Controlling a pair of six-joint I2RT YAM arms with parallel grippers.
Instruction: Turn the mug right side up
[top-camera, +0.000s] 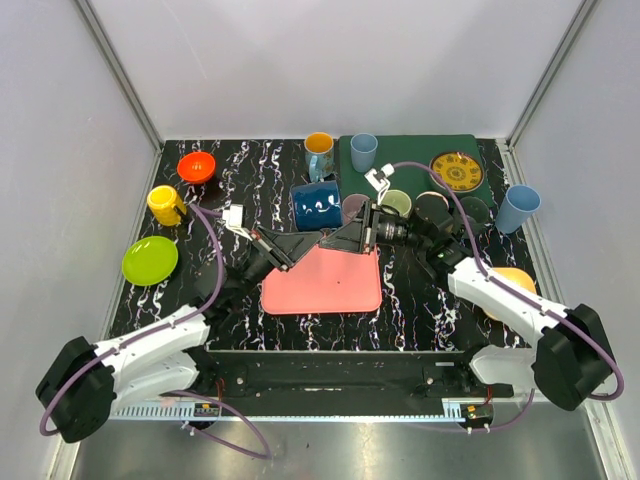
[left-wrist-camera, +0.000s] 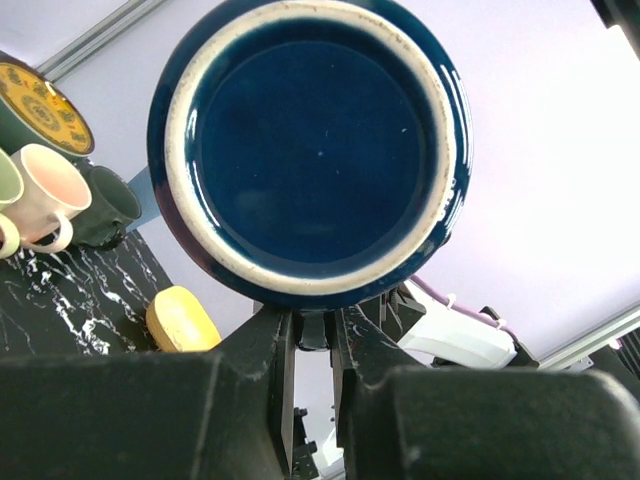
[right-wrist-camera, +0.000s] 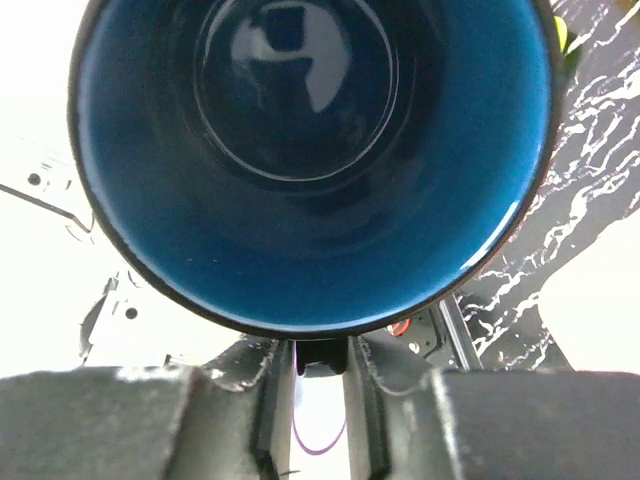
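The dark blue mug (top-camera: 318, 206) lies on its side in the air above the pink mat (top-camera: 325, 282). Its base (left-wrist-camera: 315, 140) faces the left wrist camera and its open mouth (right-wrist-camera: 300, 150) faces the right wrist camera. Its handle points down toward the near side. My left gripper (top-camera: 314, 238) reaches in from the left, and its fingers (left-wrist-camera: 270, 350) are closed on the handle (left-wrist-camera: 313, 328). My right gripper (top-camera: 332, 238) reaches in from the right, its fingers (right-wrist-camera: 272, 385) also closed on the handle (right-wrist-camera: 320, 355).
An orange bowl (top-camera: 196, 166), a yellow mug (top-camera: 165, 205) and a green plate (top-camera: 150, 260) are at the left. An orange-and-blue mug (top-camera: 319, 152), a blue cup (top-camera: 363, 151), a green tray (top-camera: 410, 158) with a patterned plate (top-camera: 458, 172), several mugs (top-camera: 432, 207) and a light blue cup (top-camera: 517, 208) are behind and right.
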